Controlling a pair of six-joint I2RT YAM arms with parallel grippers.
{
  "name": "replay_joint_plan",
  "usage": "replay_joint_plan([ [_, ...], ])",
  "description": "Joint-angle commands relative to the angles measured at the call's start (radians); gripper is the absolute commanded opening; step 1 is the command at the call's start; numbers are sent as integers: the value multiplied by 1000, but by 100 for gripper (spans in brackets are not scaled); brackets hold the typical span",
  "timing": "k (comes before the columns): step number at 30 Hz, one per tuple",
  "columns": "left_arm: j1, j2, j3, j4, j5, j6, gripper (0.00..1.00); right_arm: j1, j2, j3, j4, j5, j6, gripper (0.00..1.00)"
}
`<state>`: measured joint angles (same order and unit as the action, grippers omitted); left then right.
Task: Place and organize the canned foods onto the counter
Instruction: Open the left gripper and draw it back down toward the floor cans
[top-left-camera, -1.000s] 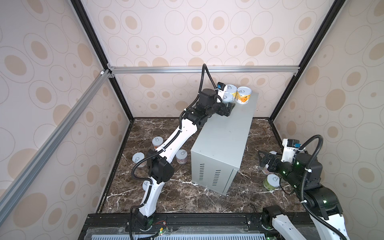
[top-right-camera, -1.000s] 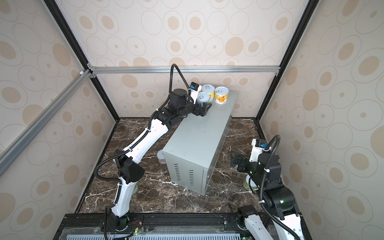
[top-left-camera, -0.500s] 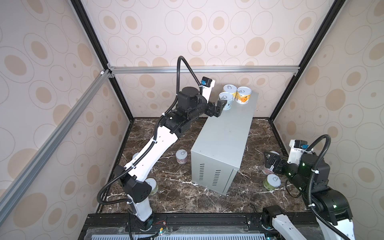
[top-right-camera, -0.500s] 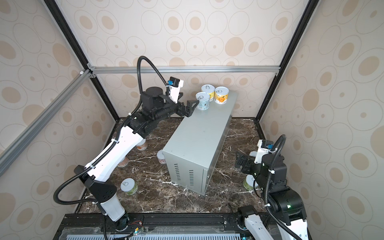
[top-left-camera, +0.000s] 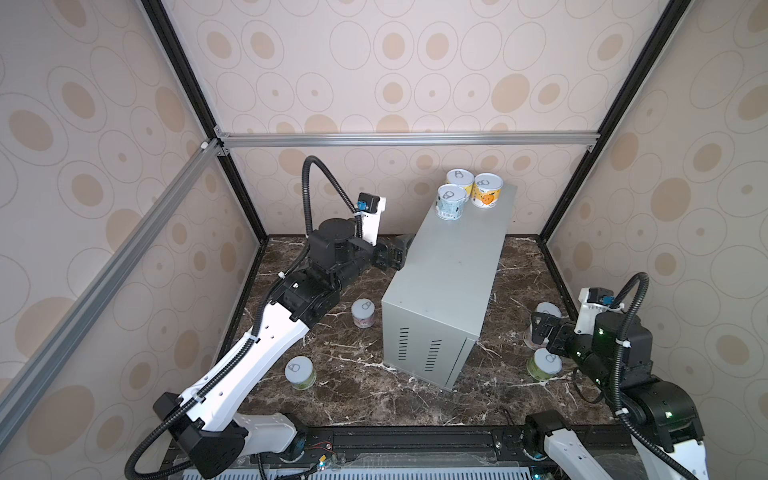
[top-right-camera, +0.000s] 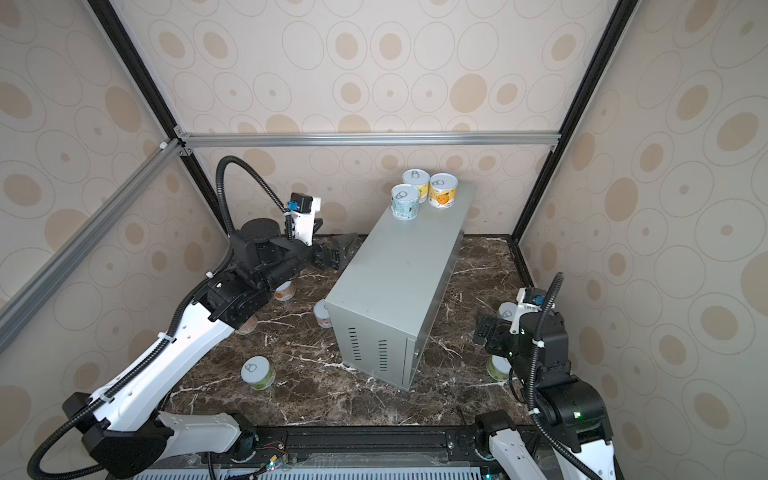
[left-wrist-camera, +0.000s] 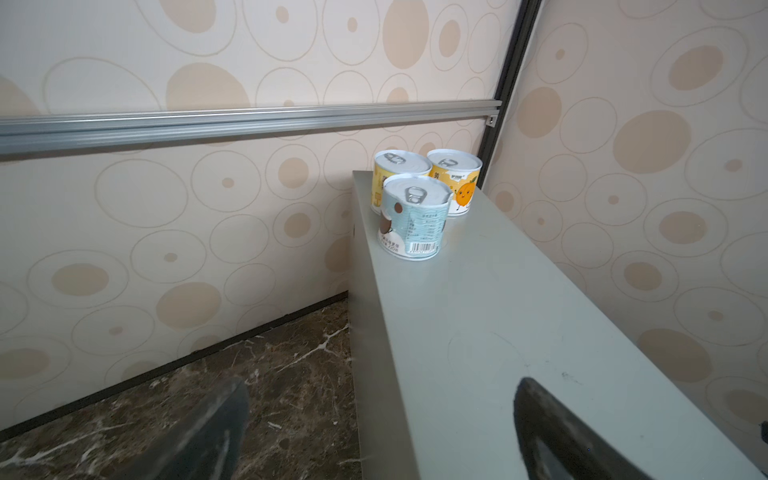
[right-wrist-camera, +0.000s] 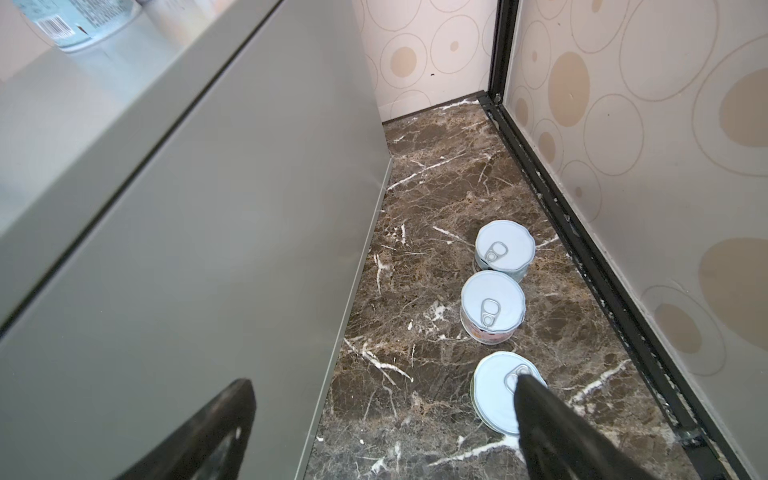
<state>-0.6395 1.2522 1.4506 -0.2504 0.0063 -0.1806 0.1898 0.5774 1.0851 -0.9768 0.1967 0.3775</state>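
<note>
While three cans (top-left-camera: 451, 202) crown the counter (top-left-camera: 453, 266), seven stand on the marble (top-left-camera: 374, 395)

A dark brown, white-veined marble floor (top-left-camera: 374, 399) lies between cream walls patterned with beige ovals (top-left-camera: 395, 62). Silver aluminium rails (top-left-camera: 407, 138) and black corner posts (top-left-camera: 183, 70) frame them.

Top views overhead, looking down; both wrist views close, sharing counter (left-wrist-camera: 498, 311).

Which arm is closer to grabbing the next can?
Right. Its open right gripper hangs well above three floor cans; the open left gripper is high up, level with the counter top.
</note>
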Motion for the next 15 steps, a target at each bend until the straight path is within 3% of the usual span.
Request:
replay_joint_plan([
  [1,23,-88,-59,-11,-73,-24,99,7,0,-46,-8,37,14,99],
  [8,65,-240,-255,-30,-169,-96,99,6,33,-140,76,65,39,99],
  [15,147,-305,-394,-58,-176,-141,99,-12,99,-177,127,98,14,99],
])
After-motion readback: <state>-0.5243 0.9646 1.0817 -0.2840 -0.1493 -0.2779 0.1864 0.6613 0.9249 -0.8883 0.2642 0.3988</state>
